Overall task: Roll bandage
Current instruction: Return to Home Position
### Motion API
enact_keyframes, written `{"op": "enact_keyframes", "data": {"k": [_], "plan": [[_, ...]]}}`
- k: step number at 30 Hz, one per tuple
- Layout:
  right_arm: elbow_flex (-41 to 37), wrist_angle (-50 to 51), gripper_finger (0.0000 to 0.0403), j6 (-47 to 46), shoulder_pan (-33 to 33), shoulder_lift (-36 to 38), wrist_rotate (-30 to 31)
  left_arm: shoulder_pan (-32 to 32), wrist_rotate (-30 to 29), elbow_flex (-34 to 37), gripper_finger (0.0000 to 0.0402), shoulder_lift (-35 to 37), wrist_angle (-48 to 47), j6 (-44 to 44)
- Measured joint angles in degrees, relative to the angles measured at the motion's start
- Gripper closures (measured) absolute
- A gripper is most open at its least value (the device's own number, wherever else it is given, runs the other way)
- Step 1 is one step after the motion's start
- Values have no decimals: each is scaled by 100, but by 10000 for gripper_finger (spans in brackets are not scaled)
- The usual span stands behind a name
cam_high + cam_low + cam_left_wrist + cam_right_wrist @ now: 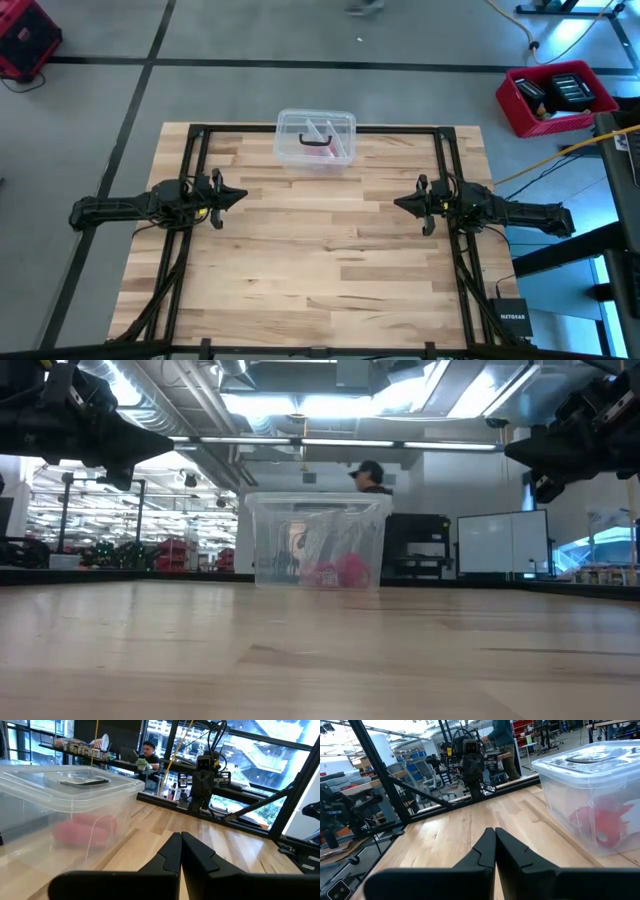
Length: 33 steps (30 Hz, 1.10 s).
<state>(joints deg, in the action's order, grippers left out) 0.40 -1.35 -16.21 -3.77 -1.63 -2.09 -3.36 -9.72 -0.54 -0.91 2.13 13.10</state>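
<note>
1. Starting closest in: my left gripper (236,195) has its two fingers pressed together on nothing, and my right gripper (402,203) is the same. They point at each other, well apart, with bare table (320,265) between the tips.
2. I judge the risk here to be small. A wide or low swing on the way to rest could scrape a fingertip along the wood, though both grippers hang well above it.
3. Farther out, off to the side of both tips and beyond the line joining them, stands the clear box (270,545), its lid (315,124) on top. It sits close to the table's far edge, so a stray sweep from either arm could push it over.
4. The bandage (340,572) lies inside that box as a pink bundle on its floor. If the lid isn't pressed fully home, which I cannot tell, a knock could spill the bandage out.
5. The count is two grippers, one box, one lid and one pink bundle. Through the plastic I cannot tell whether it is a tidy roll.
6. Farthest off, beyond the box, is one person (372,475), well clear of both my arms.
</note>
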Motion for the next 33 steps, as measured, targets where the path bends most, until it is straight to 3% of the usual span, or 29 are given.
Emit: {"op": "enact_keyframes", "data": {"k": [33], "plan": [[0,-9,389,0,0,0,0,0,0,0,400,0,0,-2]]}}
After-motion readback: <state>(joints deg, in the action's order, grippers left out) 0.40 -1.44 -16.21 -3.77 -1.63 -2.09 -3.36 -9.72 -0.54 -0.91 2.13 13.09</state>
